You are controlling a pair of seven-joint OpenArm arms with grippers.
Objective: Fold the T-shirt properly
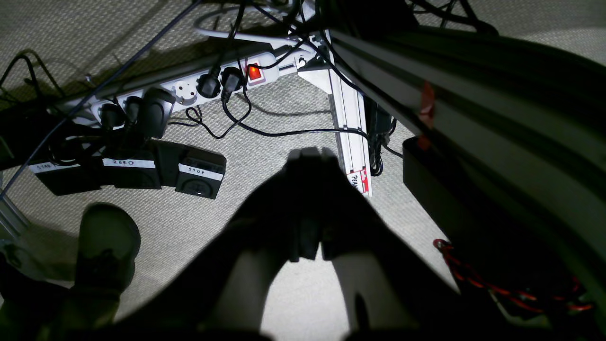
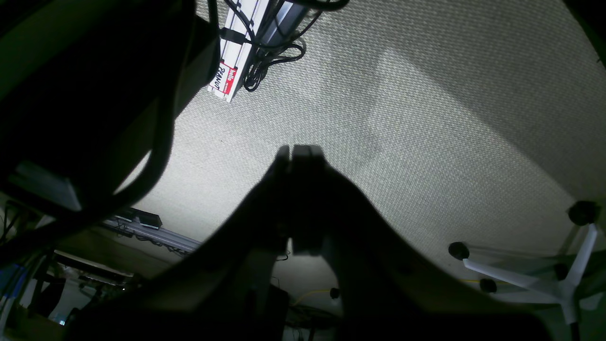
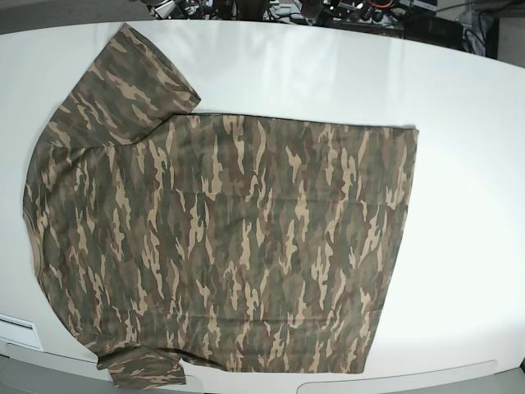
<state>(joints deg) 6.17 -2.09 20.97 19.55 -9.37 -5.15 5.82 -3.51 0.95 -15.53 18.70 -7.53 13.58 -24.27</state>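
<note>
T-shirt [image 3: 221, 246] lies flat on the table [image 3: 467, 205], collar left; both grippers [image 1: 310, 154] [image 2: 300, 151] hang closed below, off the tabletop.

Soft matt cloth on the camouflage T-shirt [image 3: 221, 246], lying over a smooth, faintly glossy white table [image 3: 467, 205]; down below, rough woven carpet [image 1: 265, 113] and a shiny white plastic power strip [image 1: 189, 90]

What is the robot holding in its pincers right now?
Nothing. The left pincer and right pincer are both shut and empty, down over the floor. The T-shirt lies flat on the table.
</note>
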